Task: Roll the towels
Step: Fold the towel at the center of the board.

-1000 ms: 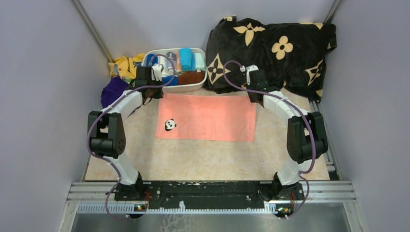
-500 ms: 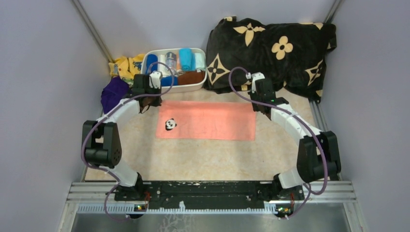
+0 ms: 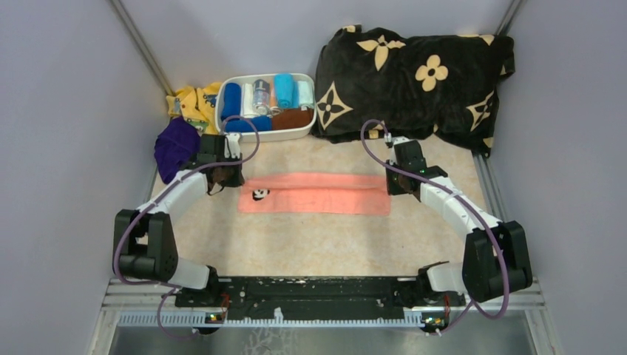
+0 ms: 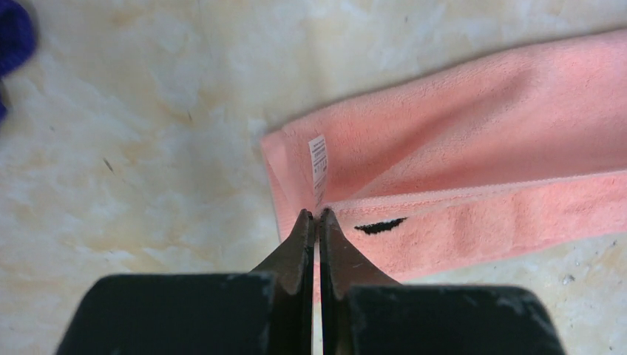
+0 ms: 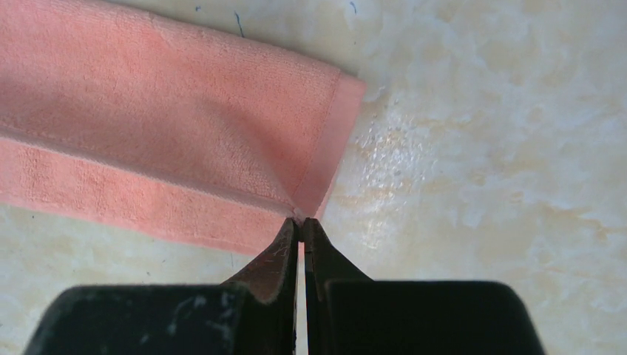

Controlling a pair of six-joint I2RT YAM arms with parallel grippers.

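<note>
The salmon pink towel [image 3: 318, 194] lies across the middle of the table as a narrow strip, its far edge folded over toward the near side. Its panda print [image 3: 259, 194] is partly covered. My left gripper [image 3: 235, 177] is shut on the towel's left corner [image 4: 316, 214], beside a white label [image 4: 318, 159]. My right gripper [image 3: 390, 185] is shut on the right corner [image 5: 299, 220]. The folded layer [image 5: 185, 126] stretches away to the left in the right wrist view. The purple towel [image 3: 175, 144] lies bunched at the far left, apart from both grippers.
A white basket [image 3: 304, 127] holding rolled cloths stands at the back centre. A big black blanket with tan flowers [image 3: 414, 74] fills the back right. A yellow patterned cloth [image 3: 194, 100] sits behind the purple towel. Walls close in left and right.
Both grippers have come toward the near side holding the pink towel's far corners. The far edge has folded over, and the wide flat towel has become a narrow strip.
</note>
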